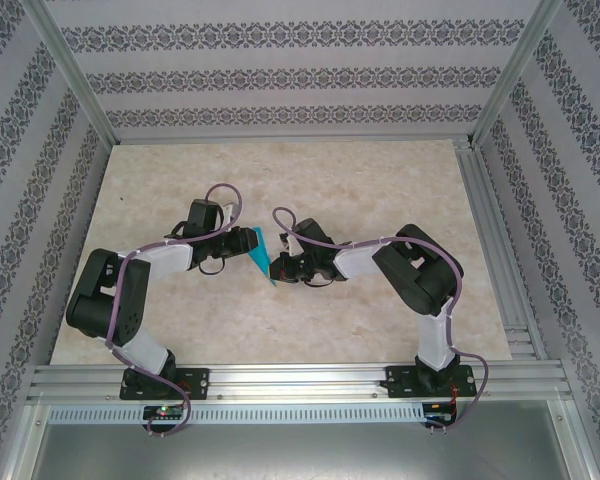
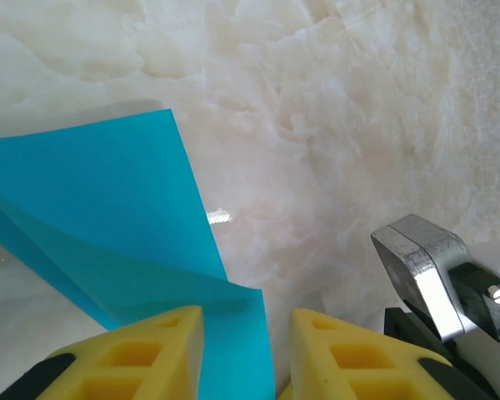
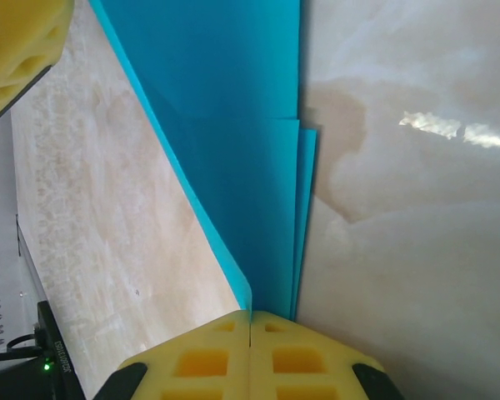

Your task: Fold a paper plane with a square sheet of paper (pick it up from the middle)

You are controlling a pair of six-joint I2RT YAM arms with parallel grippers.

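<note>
Right gripper (image 3: pixel 250 321): jaws pressed together, pinching the lower edge of the folded turquoise sheet of paper (image 3: pixel 233 125). Left gripper (image 2: pixel 246 321): jaws spread, a paper flap below them. Both meet at the middle of the marbled table (image 1: pixel 330 180).
</note>
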